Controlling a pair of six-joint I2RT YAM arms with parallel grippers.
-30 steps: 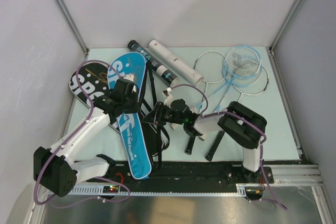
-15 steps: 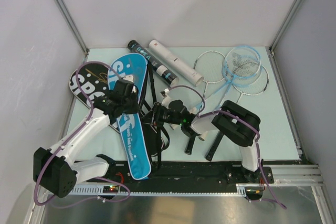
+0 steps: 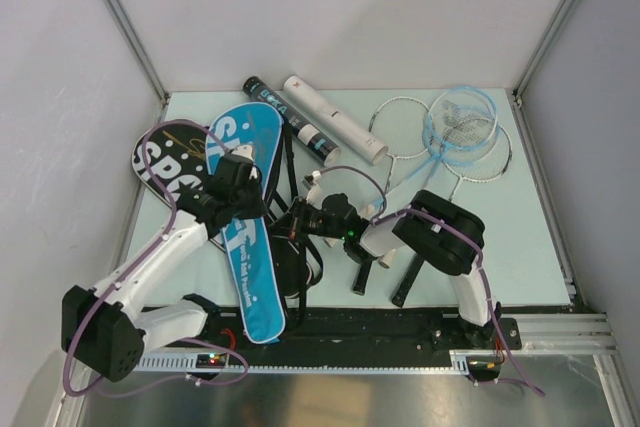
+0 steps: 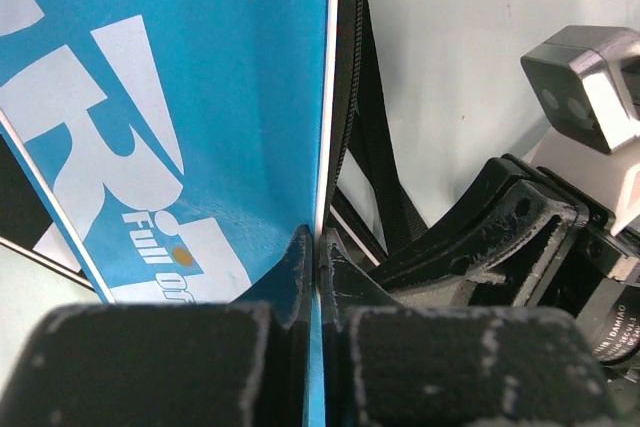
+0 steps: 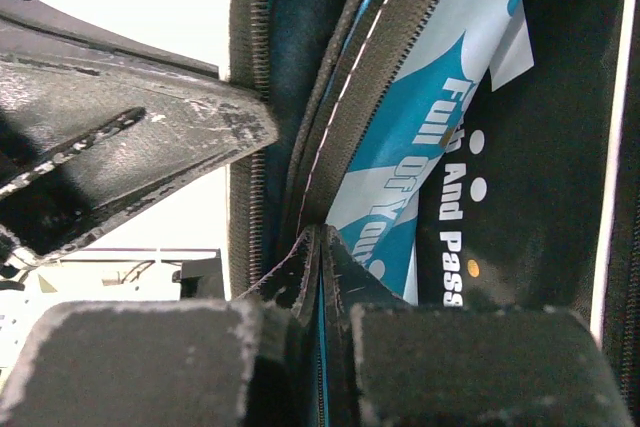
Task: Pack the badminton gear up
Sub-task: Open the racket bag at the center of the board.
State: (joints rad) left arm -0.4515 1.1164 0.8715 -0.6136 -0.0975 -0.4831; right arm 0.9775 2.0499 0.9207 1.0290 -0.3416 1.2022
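Note:
The blue SPORT bag (image 3: 250, 237) lies lengthwise at the left, partly over the black SPORT bag (image 3: 165, 162). My left gripper (image 3: 240, 199) is shut on the blue bag's (image 4: 200, 97) thin edge; in the left wrist view the gripper (image 4: 320, 247) pinches its white piping. My right gripper (image 3: 292, 223) is shut on the bag's open zipper edge, seen in the right wrist view (image 5: 320, 242) beside the blue printed panel (image 5: 440, 77). A black tube (image 3: 285, 117) and a white tube (image 3: 335, 119) lie at the back. Rackets (image 3: 460, 125) rest at the back right.
Two black racket handles (image 3: 362, 272) (image 3: 408, 277) lie near the front edge under the right arm. The bag's black strap (image 3: 300, 262) loops between the arms. Metal frame posts and white walls close in the table (image 3: 530, 237) on three sides.
My right gripper has closed onto the blue bag's zipper edge after shifting slightly left. The left gripper keeps its hold, and the bag has moved a little.

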